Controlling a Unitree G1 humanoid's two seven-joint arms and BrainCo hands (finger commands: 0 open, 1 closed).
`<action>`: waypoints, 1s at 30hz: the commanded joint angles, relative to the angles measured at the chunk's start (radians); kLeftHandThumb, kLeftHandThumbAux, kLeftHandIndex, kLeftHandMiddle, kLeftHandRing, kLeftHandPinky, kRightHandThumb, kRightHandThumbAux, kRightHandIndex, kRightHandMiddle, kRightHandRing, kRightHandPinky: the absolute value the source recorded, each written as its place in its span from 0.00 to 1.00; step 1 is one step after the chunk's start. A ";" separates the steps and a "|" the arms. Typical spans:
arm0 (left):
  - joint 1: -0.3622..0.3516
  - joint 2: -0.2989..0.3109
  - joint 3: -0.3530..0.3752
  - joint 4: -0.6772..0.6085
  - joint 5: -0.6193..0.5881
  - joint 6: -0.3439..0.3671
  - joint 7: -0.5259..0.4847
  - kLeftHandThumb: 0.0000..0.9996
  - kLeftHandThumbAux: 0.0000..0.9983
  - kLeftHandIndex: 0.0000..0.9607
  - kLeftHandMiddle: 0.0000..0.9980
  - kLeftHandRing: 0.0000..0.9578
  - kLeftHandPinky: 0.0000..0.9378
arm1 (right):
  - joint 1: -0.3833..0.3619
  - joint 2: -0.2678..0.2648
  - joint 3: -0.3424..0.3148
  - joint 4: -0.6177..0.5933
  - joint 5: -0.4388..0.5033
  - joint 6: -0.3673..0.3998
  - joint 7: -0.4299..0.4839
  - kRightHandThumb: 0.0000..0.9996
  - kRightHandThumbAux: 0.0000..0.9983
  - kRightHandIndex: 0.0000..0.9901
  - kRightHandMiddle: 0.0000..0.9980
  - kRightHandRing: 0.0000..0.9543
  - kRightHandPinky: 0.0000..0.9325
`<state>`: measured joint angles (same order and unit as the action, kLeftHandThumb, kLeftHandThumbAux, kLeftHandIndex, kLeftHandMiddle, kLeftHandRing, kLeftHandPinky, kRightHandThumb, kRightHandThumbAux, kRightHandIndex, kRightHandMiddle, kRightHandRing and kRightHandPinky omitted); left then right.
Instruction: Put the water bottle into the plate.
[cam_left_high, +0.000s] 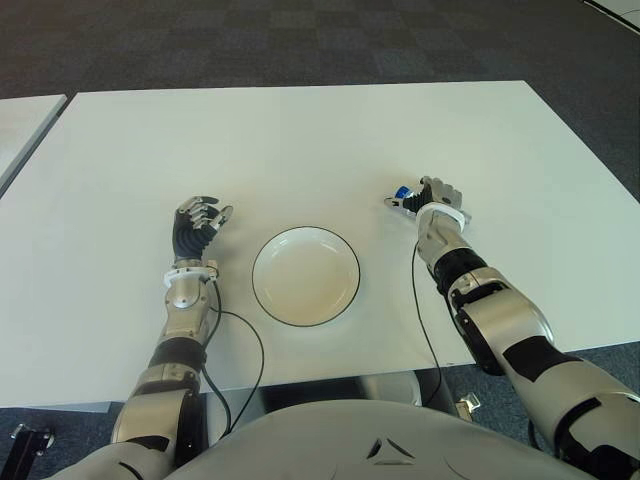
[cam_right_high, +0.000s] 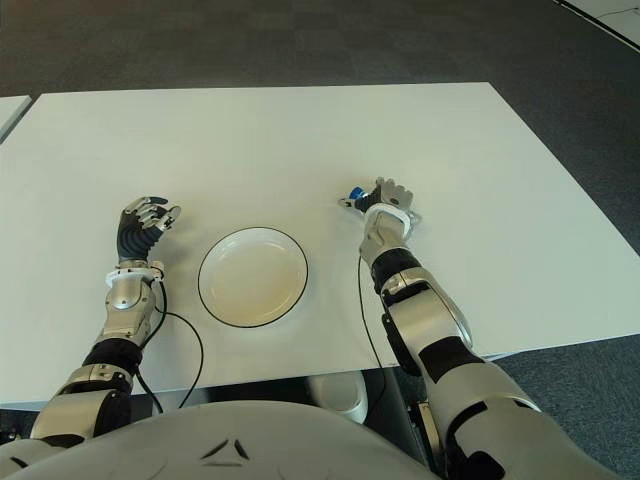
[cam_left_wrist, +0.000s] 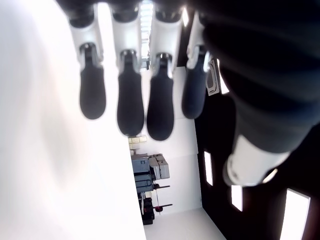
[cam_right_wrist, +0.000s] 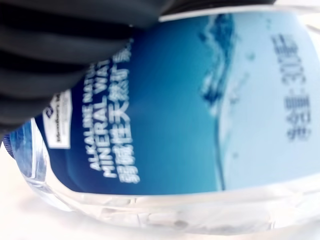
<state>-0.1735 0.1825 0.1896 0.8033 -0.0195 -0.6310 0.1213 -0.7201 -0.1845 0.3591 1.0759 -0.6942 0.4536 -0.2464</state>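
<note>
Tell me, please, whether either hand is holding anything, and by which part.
The right hand is open at the water bottle's labelled body, not gripping it yet, right of the plate. The left hand holds nothing.

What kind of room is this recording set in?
Probably an office or lab: a plain white table stands on dark checkered carpet, and the left wrist view shows office-type equipment. The right hand is open at the bottle beside an empty plate.

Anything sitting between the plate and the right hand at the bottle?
No. In the left eye view only bare white table separates the plate from the right hand, which is open at the water bottle; the plate is empty.
</note>
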 joint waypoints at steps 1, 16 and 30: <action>0.005 0.004 -0.001 0.011 0.013 -0.014 0.003 0.71 0.71 0.45 0.61 0.61 0.61 | 0.104 0.038 -0.011 0.077 0.056 -0.017 -0.009 0.70 0.43 0.17 0.16 0.24 0.36; 0.014 -0.013 0.011 -0.021 -0.024 0.028 -0.011 0.71 0.71 0.45 0.63 0.63 0.62 | 0.156 0.076 -0.102 0.239 0.127 -0.282 -0.270 0.78 0.46 0.24 0.19 0.26 0.40; 0.013 -0.006 0.013 -0.004 -0.018 0.017 -0.004 0.71 0.71 0.45 0.62 0.62 0.62 | 0.179 0.093 -0.161 0.258 0.161 -0.407 -0.426 0.84 0.66 0.42 0.50 0.64 0.68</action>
<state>-0.1726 0.1803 0.1918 0.7874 -0.0300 -0.6236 0.1214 -0.6879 -0.1510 0.2163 1.2457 -0.5938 0.0495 -0.7054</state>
